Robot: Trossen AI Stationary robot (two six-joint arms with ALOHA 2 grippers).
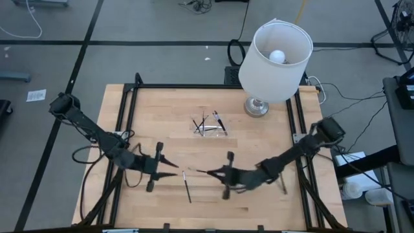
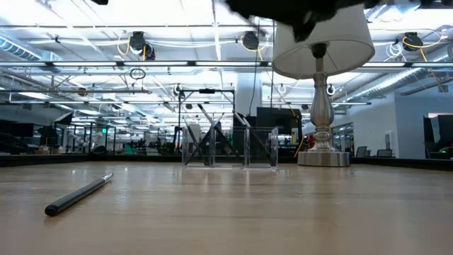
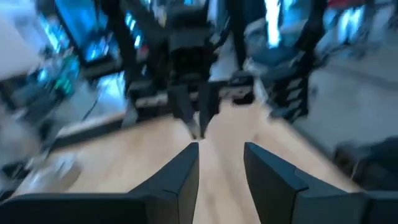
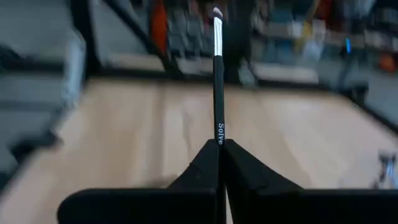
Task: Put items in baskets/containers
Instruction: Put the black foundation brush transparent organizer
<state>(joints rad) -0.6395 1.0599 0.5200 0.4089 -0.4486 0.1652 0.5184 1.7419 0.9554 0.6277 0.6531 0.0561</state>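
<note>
My right jaws (image 4: 219, 146) clamped on brush (image 4: 217, 74) above surface (image 1: 259, 139) — my left jaws (image 3: 221, 165) apart, empty.

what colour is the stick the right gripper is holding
Black, with a silvery ferrule near its far end: the stick in the right gripper, best in the right wrist view.

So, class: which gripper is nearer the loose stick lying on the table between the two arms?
Left. The left gripper sits just beside the stick, slightly above its top end in the high view. The right gripper is a bit farther off on the other side, clamped on another stick.
</note>
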